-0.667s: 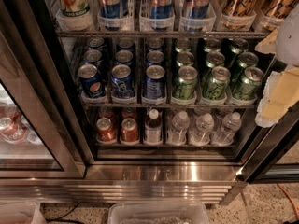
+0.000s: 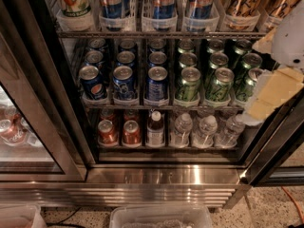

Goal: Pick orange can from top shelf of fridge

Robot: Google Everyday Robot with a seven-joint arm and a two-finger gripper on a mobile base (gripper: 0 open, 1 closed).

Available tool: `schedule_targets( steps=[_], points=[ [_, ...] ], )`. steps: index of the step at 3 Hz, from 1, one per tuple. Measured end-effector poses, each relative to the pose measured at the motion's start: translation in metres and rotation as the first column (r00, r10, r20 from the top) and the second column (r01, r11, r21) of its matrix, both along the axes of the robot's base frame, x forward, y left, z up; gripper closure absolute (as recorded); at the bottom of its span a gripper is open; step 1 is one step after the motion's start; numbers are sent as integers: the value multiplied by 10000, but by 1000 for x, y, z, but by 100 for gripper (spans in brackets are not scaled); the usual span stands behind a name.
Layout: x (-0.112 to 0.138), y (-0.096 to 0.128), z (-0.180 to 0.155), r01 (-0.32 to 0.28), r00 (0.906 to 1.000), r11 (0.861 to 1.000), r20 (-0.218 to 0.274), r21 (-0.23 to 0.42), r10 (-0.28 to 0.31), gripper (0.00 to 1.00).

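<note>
orange can (image 2: 241, 0): copper-orange, dark diagonal streaks, in clear tray (image 2: 240, 22), right end of top shelf (image 2: 161, 34). end effector (image 2: 271, 95) at right edge, lower than can; open or closed: open.

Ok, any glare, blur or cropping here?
Camera view: soft throughout; glare low on the fridge; the orange can on the top shelf is cropped by the upper edge; the tool, blurred at the right edge, hides some green cans.
</note>
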State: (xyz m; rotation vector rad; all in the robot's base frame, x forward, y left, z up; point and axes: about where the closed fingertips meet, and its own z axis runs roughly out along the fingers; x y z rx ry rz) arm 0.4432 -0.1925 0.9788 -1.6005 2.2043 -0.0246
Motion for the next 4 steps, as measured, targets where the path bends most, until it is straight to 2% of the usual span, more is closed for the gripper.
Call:
schedule_targets(
  steps=[1, 2, 3, 4],
  points=[
    [0, 27, -9, 274, 9982, 9837, 470, 1776, -362, 0],
    [-3, 56, -33, 147, 9962, 9419, 759, 3355, -426, 0],
    [0, 94, -64, -485, 9909, 8776, 1336, 4770, -178, 0],
    [18, 127, -61, -1117, 9672, 7852, 2480, 6091, -548, 0]
  ],
)
